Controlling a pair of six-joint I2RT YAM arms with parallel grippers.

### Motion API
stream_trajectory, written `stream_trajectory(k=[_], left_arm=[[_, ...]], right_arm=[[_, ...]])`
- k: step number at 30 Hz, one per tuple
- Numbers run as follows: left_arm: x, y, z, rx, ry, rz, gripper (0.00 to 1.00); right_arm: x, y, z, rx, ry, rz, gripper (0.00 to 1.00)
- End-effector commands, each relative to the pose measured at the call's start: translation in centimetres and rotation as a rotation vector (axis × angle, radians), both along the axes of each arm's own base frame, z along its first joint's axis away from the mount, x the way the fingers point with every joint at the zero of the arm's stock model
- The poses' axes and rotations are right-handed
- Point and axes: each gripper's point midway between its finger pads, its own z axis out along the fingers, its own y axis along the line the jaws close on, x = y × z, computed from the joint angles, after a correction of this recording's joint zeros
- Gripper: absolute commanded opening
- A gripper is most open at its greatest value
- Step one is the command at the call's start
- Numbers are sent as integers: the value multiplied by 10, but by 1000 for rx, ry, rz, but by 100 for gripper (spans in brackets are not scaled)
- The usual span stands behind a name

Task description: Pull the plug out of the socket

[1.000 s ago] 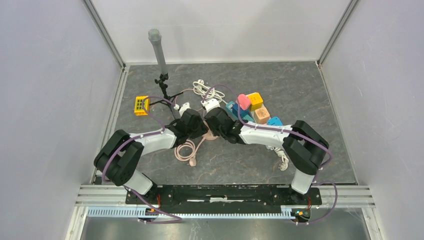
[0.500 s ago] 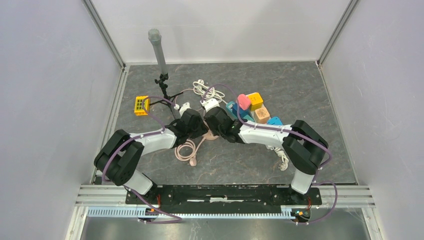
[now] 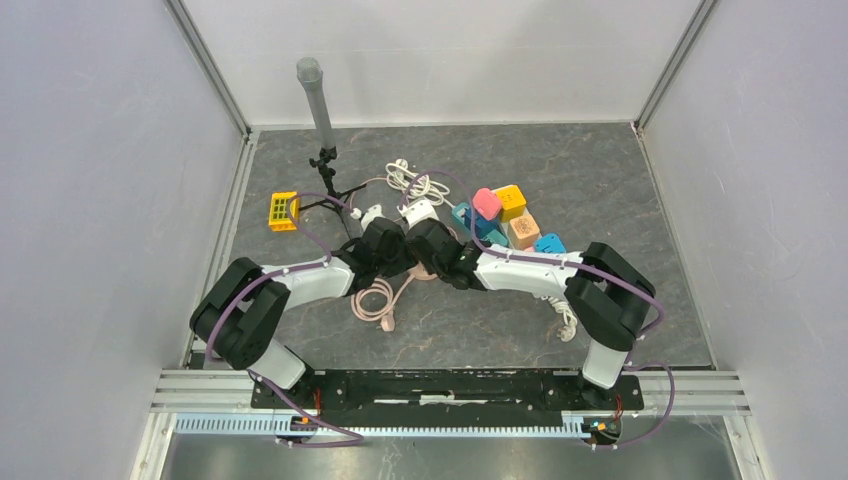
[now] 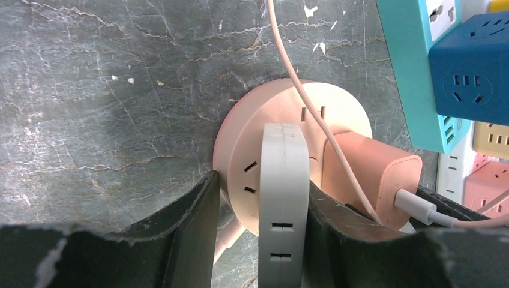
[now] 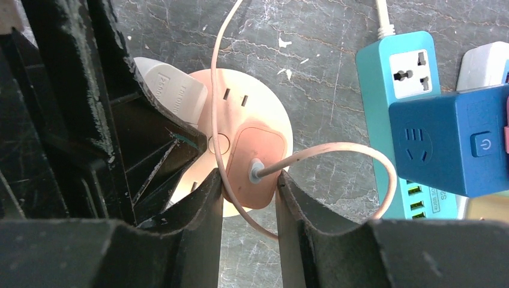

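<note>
Your right hand [image 5: 249, 180] pinches the pink plug [image 5: 264, 144] (seated in the round socket [image 5: 264, 90]); left hand [image 4: 263, 183] straddles the white plug [image 4: 282, 162], grip unclear.

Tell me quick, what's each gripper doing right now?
Left gripper: closed, one finger on the white plug, the other against the round pink socket rim.
Right gripper: closed on the pink charger plugged into that socket.

In the left wrist view the white plug [image 4: 283, 180] is cut off at the bottom edge. Seen from the right wrist, the socket [image 5: 264, 90] is partly covered by the pink plug [image 5: 255, 150] and the left arm's fingers [image 5: 114, 120].
</note>
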Motion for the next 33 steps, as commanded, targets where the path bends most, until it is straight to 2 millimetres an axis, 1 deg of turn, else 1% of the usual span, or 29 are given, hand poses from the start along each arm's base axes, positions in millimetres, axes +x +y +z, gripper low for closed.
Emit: stream_trajectory(k=[1, 3, 4, 5, 7, 10, 12, 14, 17, 19, 20, 21, 24, 25, 26, 28, 30, 32, 33], left_arm=[[-71, 72, -81, 330, 298, 9, 45], [-72, 73, -82, 332, 300, 13, 45], [-72, 73, -82, 332, 301, 13, 45], [-72, 73, -81, 329, 299, 14, 45], [-74, 74, -82, 330, 301, 15, 45], [-75, 75, -84, 329, 303, 18, 45], [-75, 75, -84, 329, 304, 19, 44], [-77, 76, -84, 329, 306, 20, 45], [-77, 77, -84, 327, 303, 22, 44], [-78, 77, -85, 328, 304, 22, 44], [-78, 77, -86, 328, 307, 22, 45], [-78, 77, -86, 326, 307, 22, 45], [-77, 76, -86, 331, 310, 21, 44], [-77, 77, -86, 334, 310, 22, 44], [-76, 77, -85, 336, 309, 25, 45], [-77, 79, -85, 340, 308, 26, 45], [-78, 79, -87, 341, 312, 25, 45], [-78, 80, -88, 344, 315, 26, 45], [-78, 79, -88, 343, 316, 27, 45]], right_arm=[[7, 33, 70, 215, -103, 57, 0], [13, 28, 83, 332, -83, 60, 0], [15, 25, 88, 373, -83, 62, 0], [18, 23, 90, 382, -91, 58, 0], [18, 27, 84, 341, -93, 67, 0], [8, 45, 67, 266, -82, 100, 0], [5, 50, 63, 264, -71, 114, 0], [5, 48, 71, 283, -77, 113, 0], [14, 37, 93, 354, -92, 96, 0], [18, 30, 102, 390, -106, 85, 0], [20, 28, 101, 373, -120, 75, 0], [18, 29, 96, 338, -127, 67, 0], [6, 37, 68, 214, -125, 60, 0], [2, 35, 59, 181, -114, 57, 0], [0, 33, 56, 172, -109, 50, 0], [2, 29, 63, 186, -122, 37, 0], [6, 26, 80, 240, -134, 41, 0], [13, 23, 102, 331, -146, 41, 0], [13, 23, 108, 367, -144, 48, 0]])
